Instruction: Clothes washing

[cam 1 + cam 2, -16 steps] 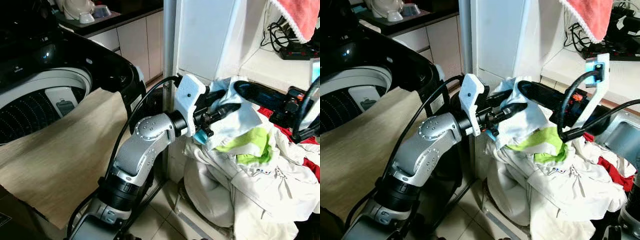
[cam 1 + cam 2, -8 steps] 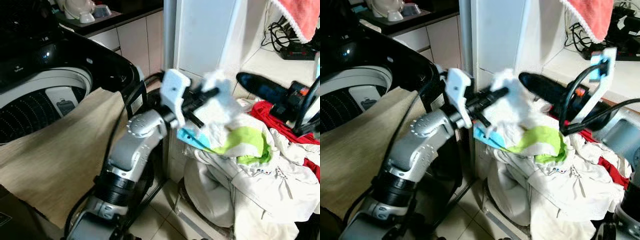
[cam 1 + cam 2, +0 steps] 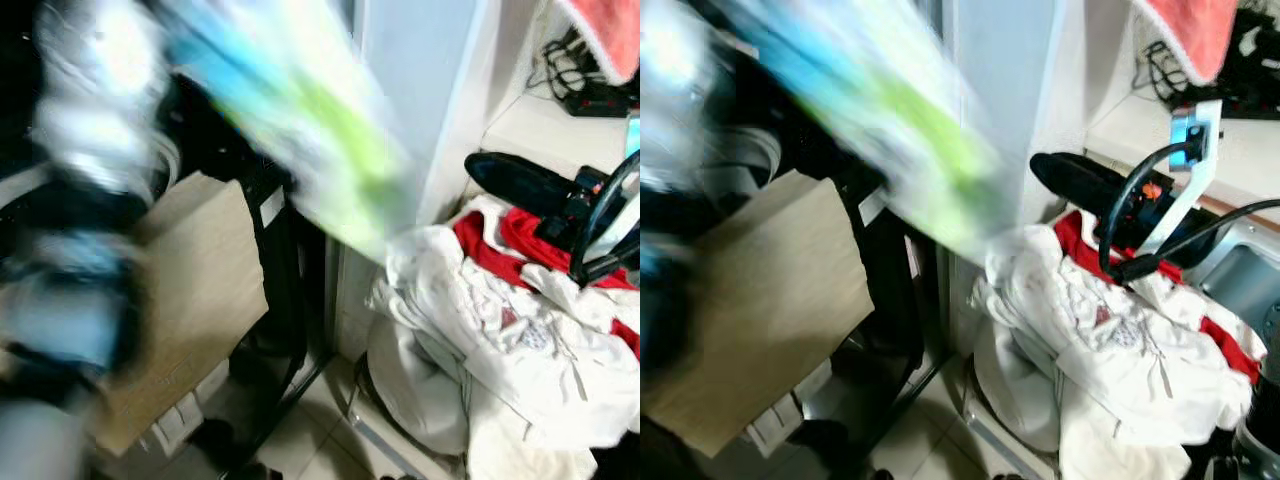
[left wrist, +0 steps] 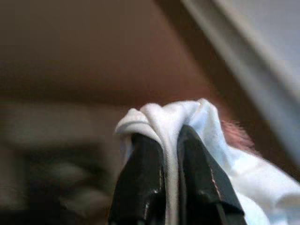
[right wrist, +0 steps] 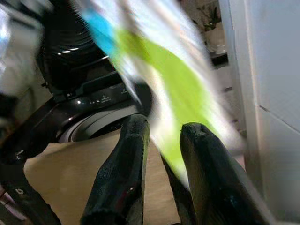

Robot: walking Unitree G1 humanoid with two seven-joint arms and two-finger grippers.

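Observation:
My left gripper (image 4: 166, 140) is shut on a fold of a white garment (image 4: 164, 117). In the eye views that white, blue and lime-green garment (image 3: 330, 140) is a blurred streak running from the upper left down to the laundry pile (image 3: 500, 330). The left arm (image 3: 70, 250) is a blur at the left, over the black top-loading washing machine (image 5: 93, 126). The pile is white clothes with red ones showing on top. My right gripper (image 5: 165, 126) is open with nothing between its fingers, and it hovers just above the pile's far side (image 3: 490, 172).
A beige sheet (image 3: 190, 290) hangs over the washer's front edge. A white cabinet side (image 3: 430, 80) rises behind the pile. A red towel (image 3: 610, 30) hangs above a power strip with cables (image 3: 590, 95) on the shelf at the upper right. Tiled floor (image 3: 310, 440) lies below.
The left arm has swung fast up and to the left, pulling the white and green garment off the pile. Red clothes beneath are now uncovered. The right gripper has hardly moved.

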